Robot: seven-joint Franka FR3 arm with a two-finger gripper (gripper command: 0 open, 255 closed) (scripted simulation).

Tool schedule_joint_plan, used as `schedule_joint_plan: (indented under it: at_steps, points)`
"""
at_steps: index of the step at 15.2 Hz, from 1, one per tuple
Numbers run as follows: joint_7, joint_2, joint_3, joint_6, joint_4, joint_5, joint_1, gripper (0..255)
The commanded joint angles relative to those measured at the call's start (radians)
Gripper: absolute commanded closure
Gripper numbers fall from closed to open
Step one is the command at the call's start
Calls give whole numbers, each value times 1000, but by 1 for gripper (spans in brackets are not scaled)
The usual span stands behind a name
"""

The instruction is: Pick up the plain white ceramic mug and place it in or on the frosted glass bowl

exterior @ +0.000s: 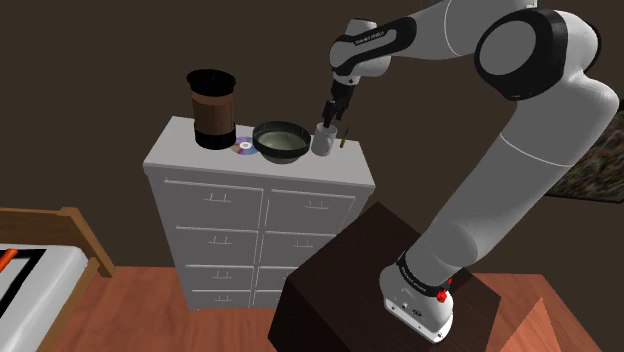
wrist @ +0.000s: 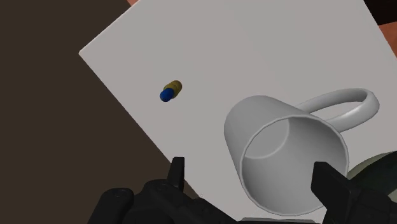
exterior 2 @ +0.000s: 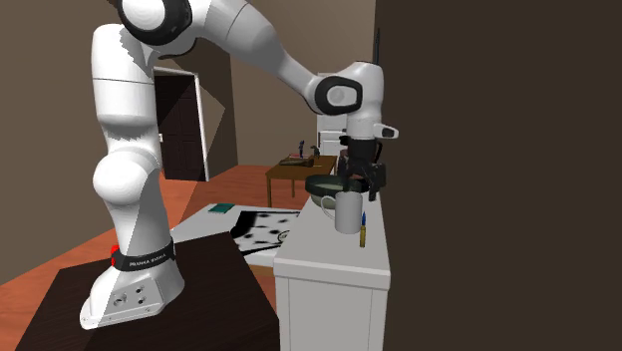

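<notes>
Just over white mug (exterior: 323,141), claw (wrist: 251,173) (fingers (wrist: 179,170) apart), bowl (exterior: 280,153) alongside.

- A white dresser (exterior: 258,215) is standing at centre frame.
- A brown canister (exterior: 212,108) is sitting upper left, beside a disc (exterior: 245,147).
- A blue-capped marker (wrist: 170,91) is resting on the dresser top.

The white arm (exterior 2: 130,179) carries small white lettering on the band at its base (exterior 2: 140,261), which appears to read "FRANKA EMIKA". Similar lettering sits on the black wrist link (exterior: 365,38) in the shoulder view, too small to read with certainty.
</notes>
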Motion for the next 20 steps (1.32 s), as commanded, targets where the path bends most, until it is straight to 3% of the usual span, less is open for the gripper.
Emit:
schedule_joint_plan:
  at_steps: [1, 9, 10, 12, 14, 18, 20]
  points:
    - [-8, 71, -1, 42, -13, 5, -3, 0]
    - [-8, 71, 2, 42, -13, 5, -6, 0]
    - [-21, 79, -3, 44, -7, 8, -12, 255]
    - [-21, 123, 0, 28, 51, 17, -12, 255]
    - [7, 74, 9, 38, -6, 6, 2, 255]
    - [37, 96, 23, 37, 18, 10, 18, 255]
    - [-5, 63, 10, 29, -8, 1, -13, 255]
